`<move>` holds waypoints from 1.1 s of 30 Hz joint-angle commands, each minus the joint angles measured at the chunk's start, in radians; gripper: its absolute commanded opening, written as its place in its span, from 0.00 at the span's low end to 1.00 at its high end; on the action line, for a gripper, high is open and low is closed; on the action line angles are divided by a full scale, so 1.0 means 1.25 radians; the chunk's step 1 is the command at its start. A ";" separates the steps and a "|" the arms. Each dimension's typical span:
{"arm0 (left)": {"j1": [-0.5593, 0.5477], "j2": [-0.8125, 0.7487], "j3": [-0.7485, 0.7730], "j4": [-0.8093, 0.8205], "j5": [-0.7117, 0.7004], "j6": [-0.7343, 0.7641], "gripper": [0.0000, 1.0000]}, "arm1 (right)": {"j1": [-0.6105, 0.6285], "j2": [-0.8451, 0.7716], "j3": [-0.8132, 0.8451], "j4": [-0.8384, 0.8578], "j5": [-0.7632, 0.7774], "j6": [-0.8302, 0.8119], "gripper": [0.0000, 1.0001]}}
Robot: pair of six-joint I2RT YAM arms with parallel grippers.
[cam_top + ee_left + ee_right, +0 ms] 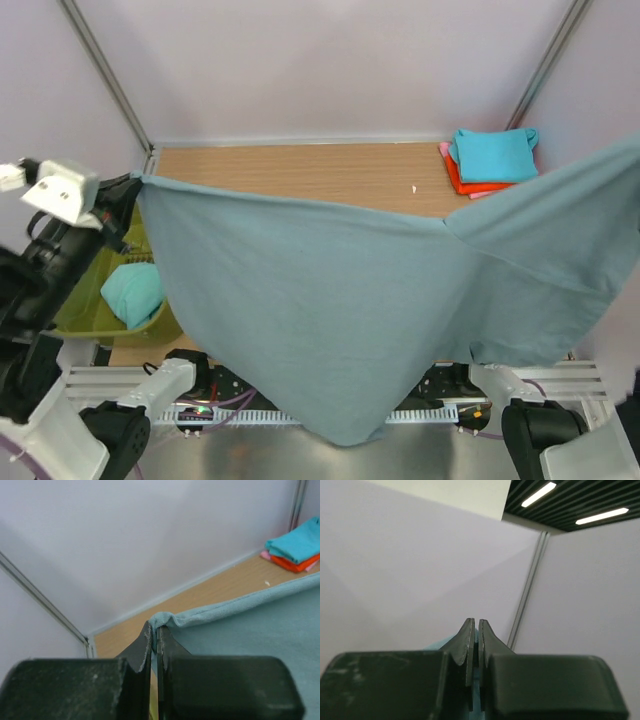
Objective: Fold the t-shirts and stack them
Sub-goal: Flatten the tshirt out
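A wooden table (300,170) runs back to pale lilac walls (330,60). A small white speck (414,188) lies on its far right part. An olive-green tub (78,308) sits at the left side, near the front. Slanting metal posts (105,70) rise at both far corners. The right wrist view shows a dark slatted ceiling (580,502) with two strip lights (540,494).

Bright, soft, even light, faint shadows; ceiling strips (601,516) glare in the right wrist view; both wrist foregrounds are blurred.
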 commanded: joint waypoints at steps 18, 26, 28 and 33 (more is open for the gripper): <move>0.003 0.382 -0.486 0.216 -0.048 0.077 0.00 | 0.022 0.655 -0.418 0.064 -0.130 -0.212 0.01; 0.004 0.660 -0.369 0.238 -0.094 0.056 0.00 | 0.096 1.097 0.000 0.042 -0.021 -0.228 0.01; 0.005 0.699 -0.345 0.240 -0.115 0.051 0.00 | 0.122 1.172 0.066 0.076 0.014 -0.230 0.01; 0.005 0.785 -0.289 0.265 -0.170 0.044 0.00 | 0.166 1.220 0.034 0.261 0.066 -0.267 0.01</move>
